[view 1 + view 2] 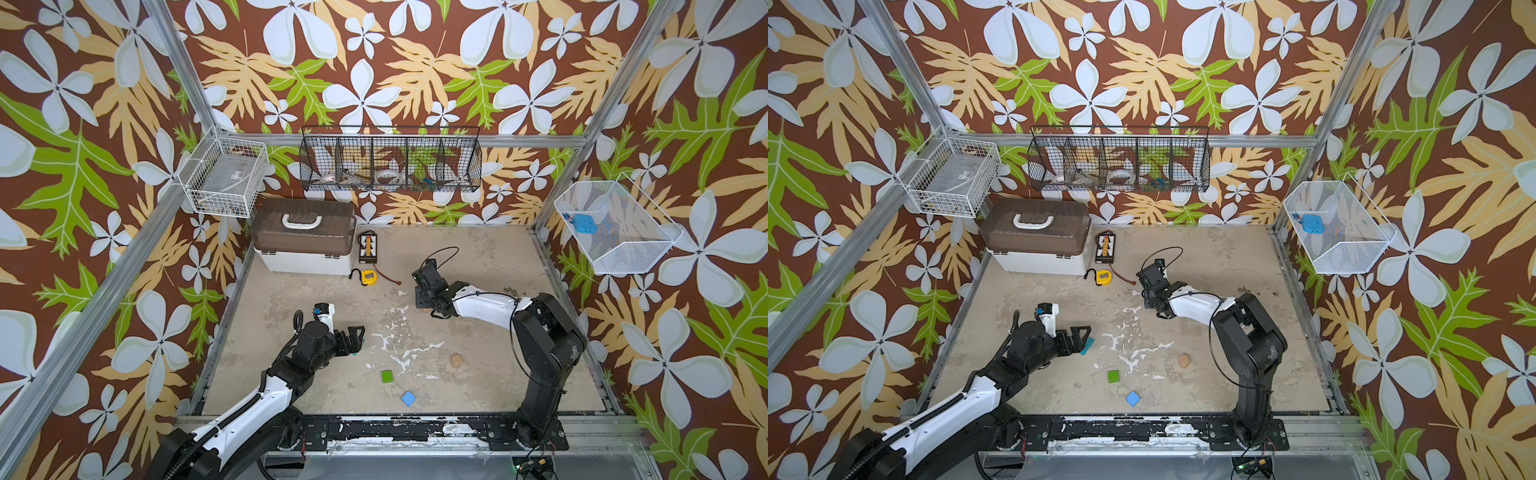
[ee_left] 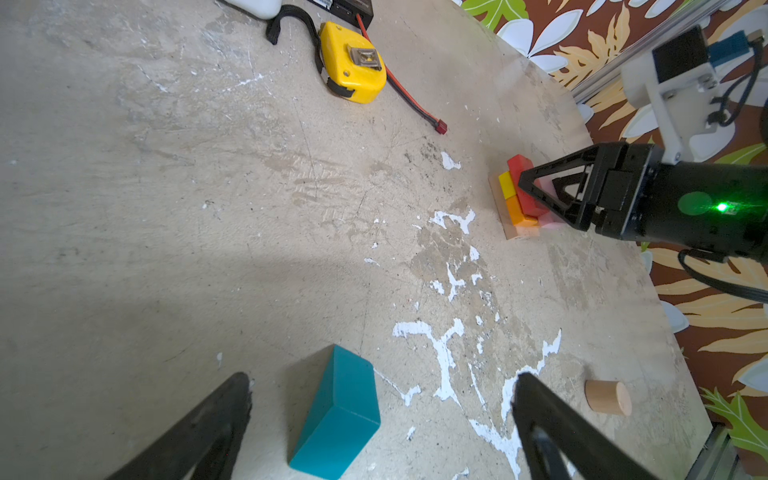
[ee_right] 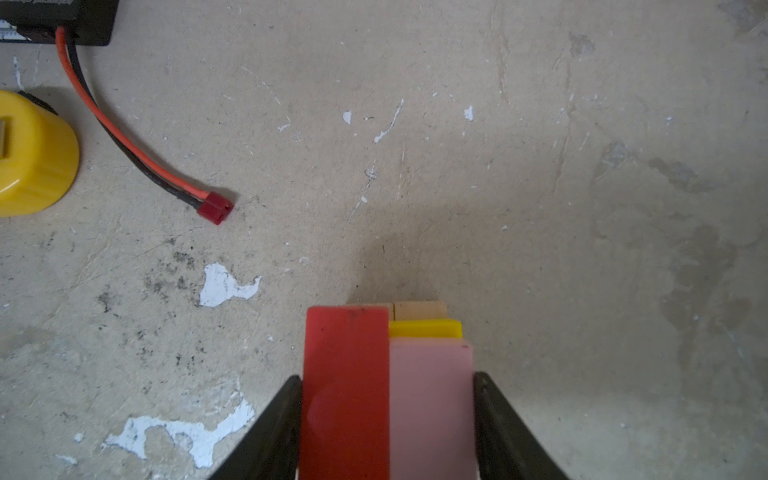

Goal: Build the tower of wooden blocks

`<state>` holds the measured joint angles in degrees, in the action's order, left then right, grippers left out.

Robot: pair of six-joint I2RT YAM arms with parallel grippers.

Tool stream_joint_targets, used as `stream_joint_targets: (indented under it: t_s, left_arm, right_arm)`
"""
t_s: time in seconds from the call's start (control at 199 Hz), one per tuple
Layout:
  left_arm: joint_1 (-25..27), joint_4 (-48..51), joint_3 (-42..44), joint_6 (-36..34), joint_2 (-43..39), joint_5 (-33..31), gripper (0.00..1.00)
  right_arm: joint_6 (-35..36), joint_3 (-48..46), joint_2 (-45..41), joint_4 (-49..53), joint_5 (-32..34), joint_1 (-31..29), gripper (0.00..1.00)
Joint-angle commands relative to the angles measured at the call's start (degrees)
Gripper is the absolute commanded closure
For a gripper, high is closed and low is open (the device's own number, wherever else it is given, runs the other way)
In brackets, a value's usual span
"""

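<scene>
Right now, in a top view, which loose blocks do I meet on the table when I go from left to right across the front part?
In a top view: teal block → green block → blue block → plain wood cylinder.

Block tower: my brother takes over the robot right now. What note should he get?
Left gripper: open, astride the teal block, which lies on the table.
Right gripper: jaws against the red block and pink block, side by side atop the tower.
Done: wood base, yellow block, orange block, red, pink.
To add: teal, green block, blue block, wood cylinder, all loose.
</scene>
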<state>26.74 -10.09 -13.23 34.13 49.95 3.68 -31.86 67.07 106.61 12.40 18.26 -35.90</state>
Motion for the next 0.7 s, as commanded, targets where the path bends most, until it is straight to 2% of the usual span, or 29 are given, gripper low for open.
stream_joint_targets:
  t_s: [0.0,0.11,0.331,0.697]
  left_arm:
    - [0.1,-1.4,-0.3,-0.2,0.0,0.0,0.0]
    - [0.1,-1.4,-0.3,-0.3,-0.1,0.0,0.0]
    - [0.1,-1.5,-0.3,-0.2,0.0,0.0,0.0]
    - [0.1,-1.5,-0.3,-0.2,0.0,0.0,0.0]
  right_arm:
    - [0.3,-0.4,-0.5,0.8,-0.4,0.1,0.45]
    - [0.5,-0.8,-0.7,0.7,-0.8,0.1,0.45]
    - [0.2,-1.3,-1.1,0.4,-1.0,0.0,0.39]
    - [-0.1,-1.8,-1.4,0.5,-1.6,0.0,0.4]
